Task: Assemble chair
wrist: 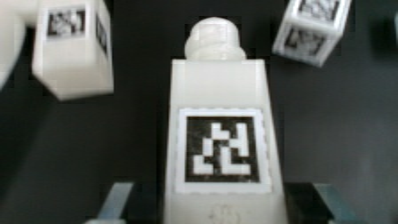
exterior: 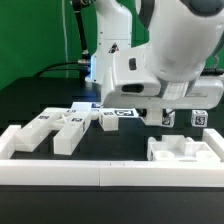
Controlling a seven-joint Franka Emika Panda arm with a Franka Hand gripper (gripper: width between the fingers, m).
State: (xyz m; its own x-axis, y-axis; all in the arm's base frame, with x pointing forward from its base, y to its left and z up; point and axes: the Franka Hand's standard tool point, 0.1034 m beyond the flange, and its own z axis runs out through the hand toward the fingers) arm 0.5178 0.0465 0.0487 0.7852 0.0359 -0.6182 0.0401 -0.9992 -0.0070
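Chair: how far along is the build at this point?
Done: nothing looks joined; the white parts lie loose on the table. In hand: the pincer grips the tagged bar. Left: all the joining.

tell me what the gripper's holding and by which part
The gripper holds the white peg-tipped bar at its tagged end.
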